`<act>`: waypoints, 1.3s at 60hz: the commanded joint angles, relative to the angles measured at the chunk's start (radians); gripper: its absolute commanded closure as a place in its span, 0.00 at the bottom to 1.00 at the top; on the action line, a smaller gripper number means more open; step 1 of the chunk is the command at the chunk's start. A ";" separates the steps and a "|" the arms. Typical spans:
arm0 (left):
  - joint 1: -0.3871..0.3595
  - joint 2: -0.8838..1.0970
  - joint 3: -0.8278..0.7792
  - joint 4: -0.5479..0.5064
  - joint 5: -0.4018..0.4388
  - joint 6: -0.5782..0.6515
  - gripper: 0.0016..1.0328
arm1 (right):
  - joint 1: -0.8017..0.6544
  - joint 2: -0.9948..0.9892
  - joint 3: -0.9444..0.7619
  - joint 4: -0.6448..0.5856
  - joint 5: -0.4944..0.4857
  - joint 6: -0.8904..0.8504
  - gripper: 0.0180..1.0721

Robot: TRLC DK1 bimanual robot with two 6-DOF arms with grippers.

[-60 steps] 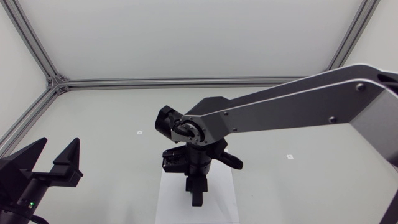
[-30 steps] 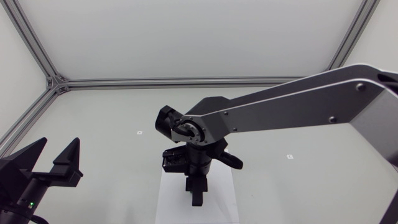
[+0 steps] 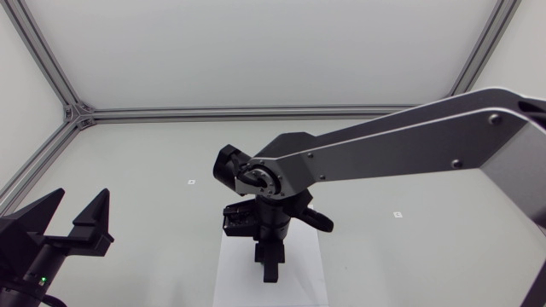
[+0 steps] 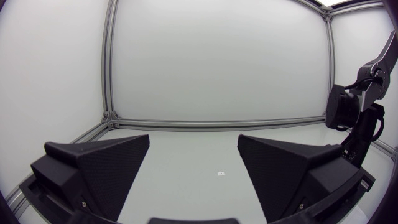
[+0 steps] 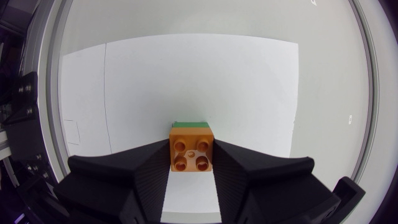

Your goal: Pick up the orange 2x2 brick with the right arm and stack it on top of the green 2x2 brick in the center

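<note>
In the right wrist view the orange 2x2 brick (image 5: 191, 153) sits between the fingers of my right gripper (image 5: 190, 149), which is shut on it from both sides. A thin green edge of the green 2x2 brick (image 5: 191, 124) shows just beyond and under the orange one. Seen from the head camera, my right arm comes in from the right, and its gripper (image 3: 270, 271) points down over the white sheet (image 3: 230, 281); both bricks are hidden there. My left gripper (image 3: 75, 215) stands open and empty at the near left, fingers (image 4: 106, 162) wide apart.
The white sheet (image 5: 249, 81) lies under the bricks at the table's middle front. Two small markers (image 3: 191, 182) (image 3: 397, 214) dot the table. An aluminium frame rail (image 3: 256, 112) runs along the back edge. My right arm (image 4: 354, 118) shows beside the left gripper's view.
</note>
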 commanded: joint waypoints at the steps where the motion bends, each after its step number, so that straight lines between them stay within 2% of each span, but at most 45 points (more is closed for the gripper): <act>1: 0.005 -0.008 -0.041 -0.015 0.004 0.013 0.04 | -0.006 0.047 -0.041 -0.029 0.010 -0.001 0.61; 32: 0.005 -0.008 -0.041 -0.015 0.004 0.013 0.04 | -0.007 0.047 -0.032 -0.033 0.011 0.005 0.46; 47: 0.005 -0.008 -0.041 -0.015 0.004 0.013 0.04 | -0.009 0.053 -0.019 -0.029 0.011 0.011 0.47; 53: 0.005 -0.008 -0.041 -0.015 0.004 0.013 0.04 | -0.009 0.055 -0.013 -0.021 0.008 0.013 0.59; 55: 0.005 -0.008 -0.041 -0.015 0.004 0.013 0.04 | -0.010 0.058 -0.010 -0.021 0.005 0.013 0.60; 78: 0.005 -0.008 -0.041 -0.015 0.004 0.013 0.04 | -0.017 0.070 0.022 -0.015 0.002 0.014 0.60</act>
